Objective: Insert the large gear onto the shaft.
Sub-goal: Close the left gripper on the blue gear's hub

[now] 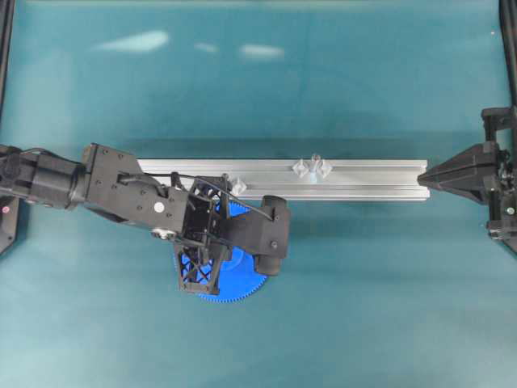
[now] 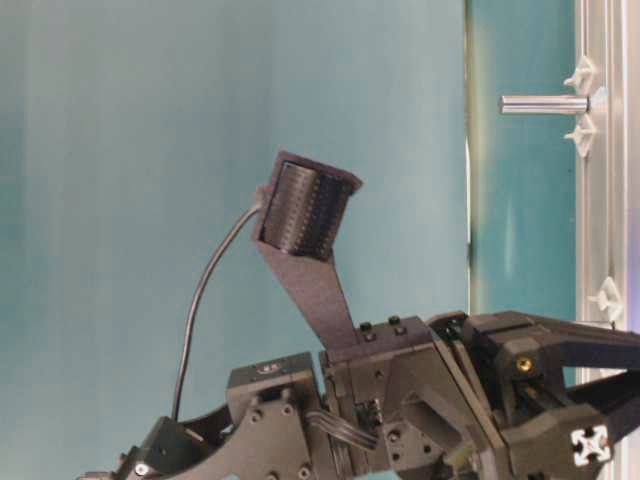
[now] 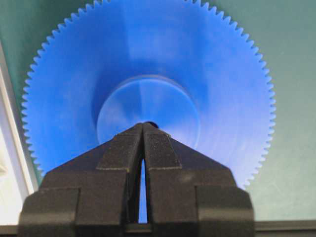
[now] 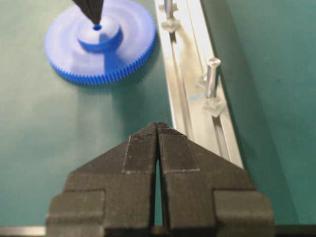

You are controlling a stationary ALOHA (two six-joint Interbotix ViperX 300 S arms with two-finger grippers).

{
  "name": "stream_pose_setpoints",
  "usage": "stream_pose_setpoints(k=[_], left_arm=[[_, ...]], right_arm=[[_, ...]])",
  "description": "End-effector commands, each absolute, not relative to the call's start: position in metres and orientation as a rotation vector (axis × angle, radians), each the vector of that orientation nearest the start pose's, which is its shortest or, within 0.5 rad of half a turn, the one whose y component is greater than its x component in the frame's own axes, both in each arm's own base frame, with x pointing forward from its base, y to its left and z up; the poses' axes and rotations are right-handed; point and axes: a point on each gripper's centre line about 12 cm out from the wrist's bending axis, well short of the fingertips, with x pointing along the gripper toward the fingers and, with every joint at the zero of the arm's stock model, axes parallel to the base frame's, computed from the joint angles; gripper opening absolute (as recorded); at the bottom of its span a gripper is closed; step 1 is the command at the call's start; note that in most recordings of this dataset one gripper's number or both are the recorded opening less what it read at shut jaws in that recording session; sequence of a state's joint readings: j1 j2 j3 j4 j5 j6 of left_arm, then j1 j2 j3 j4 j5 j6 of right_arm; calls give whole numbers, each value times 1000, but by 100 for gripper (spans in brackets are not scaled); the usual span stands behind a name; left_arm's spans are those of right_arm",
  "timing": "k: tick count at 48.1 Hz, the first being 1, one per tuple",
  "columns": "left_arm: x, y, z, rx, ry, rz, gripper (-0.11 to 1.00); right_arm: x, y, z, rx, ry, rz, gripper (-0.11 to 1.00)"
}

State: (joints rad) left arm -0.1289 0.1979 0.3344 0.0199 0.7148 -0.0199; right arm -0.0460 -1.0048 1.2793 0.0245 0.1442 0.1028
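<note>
The large gear [image 3: 148, 64] lies flat on the green table, bright blue with fine teeth and a raised hub [image 4: 98, 35]. My left gripper [image 3: 143, 126] is shut, its closed tips pointing straight down at the hub's centre hole; it grips nothing. From the right wrist view the gear [image 4: 74, 54] sits left of the rail, with the left gripper [image 4: 93, 15] above the hole. The shaft [image 1: 313, 164] stands upright on the rail between two clear brackets, also seen as the shaft [image 4: 212, 74]. My right gripper [image 1: 426, 173] is shut and empty at the rail's right end.
A long aluminium rail [image 1: 363, 182] runs across the table just behind the gear. A second pin [image 4: 169, 10] with a clear bracket [image 1: 239, 186] stands on the rail near the left arm's wrist. Dark frame posts [image 1: 509, 32] stand at the table's sides.
</note>
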Motion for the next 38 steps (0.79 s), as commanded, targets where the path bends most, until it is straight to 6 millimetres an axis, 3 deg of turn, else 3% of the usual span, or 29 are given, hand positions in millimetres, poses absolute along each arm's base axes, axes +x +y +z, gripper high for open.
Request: stream_pose_setpoints(k=[1, 5, 8, 18, 22, 38], left_arm=[[417, -54, 162, 82, 1191, -100, 4], [416, -54, 163, 74, 1188, -95, 10], [416, -54, 163, 67, 1189, -91, 20], [411, -53, 156, 16, 1213, -53, 77], [412, -53, 155, 6, 1217, -46, 92], [413, -52, 153, 3, 1220, -42, 95]], right_arm=[[177, -8, 212, 143, 406, -71, 2], [177, -8, 212, 143, 406, -71, 2], [177, -8, 212, 143, 406, -71, 2], [177, -8, 212, 143, 406, -71, 2], [177, -8, 212, 145, 406, -72, 2], [177, -8, 213, 146, 401, -71, 2]])
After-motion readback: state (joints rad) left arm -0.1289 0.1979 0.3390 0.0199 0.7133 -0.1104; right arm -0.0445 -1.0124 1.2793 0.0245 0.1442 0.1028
